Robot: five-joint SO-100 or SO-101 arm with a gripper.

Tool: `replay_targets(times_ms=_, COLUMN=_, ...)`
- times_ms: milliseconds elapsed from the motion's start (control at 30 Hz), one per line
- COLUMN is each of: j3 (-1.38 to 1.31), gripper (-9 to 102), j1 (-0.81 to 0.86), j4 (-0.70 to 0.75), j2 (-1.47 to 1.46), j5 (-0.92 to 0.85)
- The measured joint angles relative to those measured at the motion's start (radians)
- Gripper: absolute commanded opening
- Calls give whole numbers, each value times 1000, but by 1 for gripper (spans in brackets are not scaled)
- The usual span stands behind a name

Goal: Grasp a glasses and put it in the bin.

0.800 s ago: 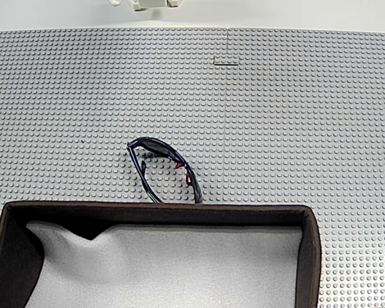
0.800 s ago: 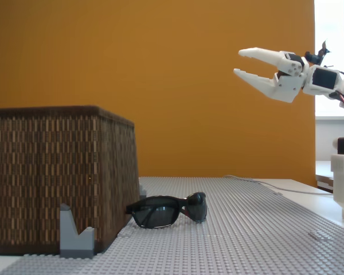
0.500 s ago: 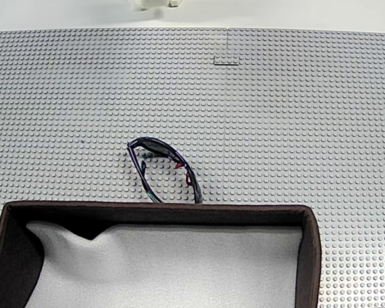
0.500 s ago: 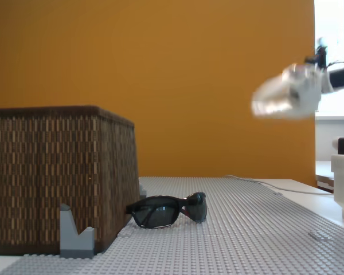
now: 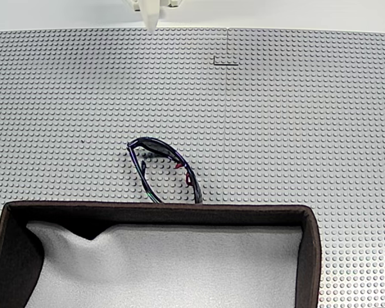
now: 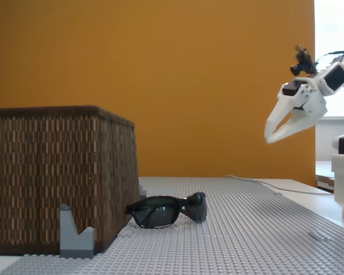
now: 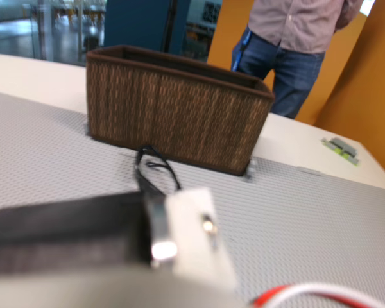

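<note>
Clearly well short of any grasp: white gripper point(image 6: 269, 133) hanging high above the far end of the grey studded baseplate point(image 6: 258, 229) in the side-on fixed view, tilted downward, fingers shut and holding nothing; just a white fingertip point(image 5: 150, 18) poking in at the top edge of the downward-looking fixed view. Sunglasses point(image 6: 169, 211) lying on the baseplate, front facing sideways along the bin's wall, temples folded in behind the lenses; seen from above as sunglasses point(image 5: 163, 170) with one end reaching the rim of the brown woven bin point(image 5: 160, 212), whether touching or just short impossible to say. Bin point(image 6: 57, 172) tall beside them, grey lining point(image 5: 167, 263) wrinkled inside, nothing else in it. Also a small grey bracket point(image 6: 75, 235) at the bin's foot, and a person point(image 7: 295, 45) standing behind the bin point(image 7: 176, 109) in the wrist view. Risks, as judged: coming down too close to the bin and striking the wall, since the glasses point(image 7: 155, 170) sit hard by it; closing on the glossy curved lens front and squirting the frame sideways; pinching only one thin temple, leaving the pair dangling and liable to swing loose; snagging on the studs if dragged; lifting too low and catching the tall rim on the way over.
</note>
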Motion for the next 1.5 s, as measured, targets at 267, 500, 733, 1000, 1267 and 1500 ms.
replay_targets(times_ms=267, j3=-84, gripper=12, j1=15, j4=-21, j2=-285, j5=133)
replay_targets(times_ms=500, j3=-75, gripper=13, j1=104, j4=-215, j2=-528, j5=193)
replay_targets(times_ms=733, j3=-61, gripper=13, j1=132, j4=-397, j2=-710, j5=204)
replay_targets(times_ms=1000, j3=-64, gripper=17, j1=120, j4=-528, j2=-838, j5=236)
replay_targets(times_ms=1267, j3=-87, gripper=18, j1=86, j4=-667, j2=-919, j5=229)
replay_targets(times_ms=1500, j3=-167, gripper=17, j1=94, j4=-744, j2=-1069, j5=230)
